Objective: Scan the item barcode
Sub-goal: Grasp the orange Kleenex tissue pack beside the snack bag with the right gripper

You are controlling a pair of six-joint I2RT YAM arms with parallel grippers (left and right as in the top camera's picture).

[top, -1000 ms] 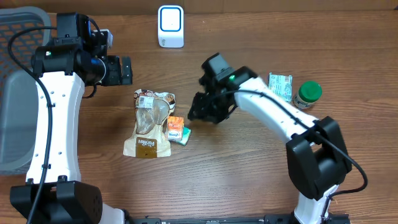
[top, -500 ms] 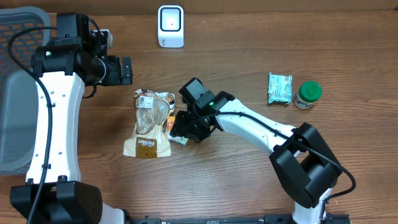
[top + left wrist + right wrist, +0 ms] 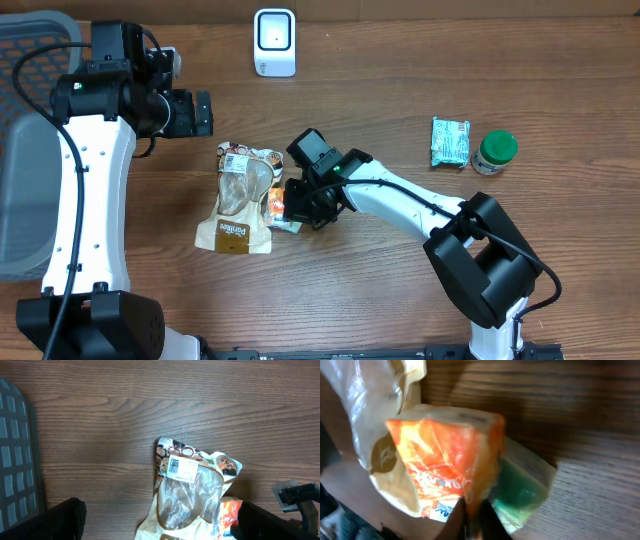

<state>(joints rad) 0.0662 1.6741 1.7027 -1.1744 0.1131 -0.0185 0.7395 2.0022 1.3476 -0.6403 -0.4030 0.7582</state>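
A small orange packet (image 3: pixel 281 208) lies on top of a green one against the right side of a tan bag with a clear window (image 3: pixel 240 200). My right gripper (image 3: pixel 294 206) is down on the packet and shut on its edge. The right wrist view shows the orange packet (image 3: pixel 450 455) pinched between the closed fingers of that gripper (image 3: pixel 475 517). The white scanner (image 3: pixel 274 42) stands at the back of the table. Over the table at the upper left, my left gripper (image 3: pixel 200 113) hangs open and empty. In its own view the left gripper (image 3: pixel 160 525) looks down at the bag (image 3: pixel 187 490) and its barcode label (image 3: pixel 181 467).
A grey basket (image 3: pixel 25 190) fills the left edge. A green foil packet (image 3: pixel 450 141) and a green-lidded jar (image 3: pixel 494 151) sit at the right. The packet's left side overlaps the bag.
My right arm swung left from the table's middle down to the orange packet, and its jaws closed on it. The left arm stayed still.
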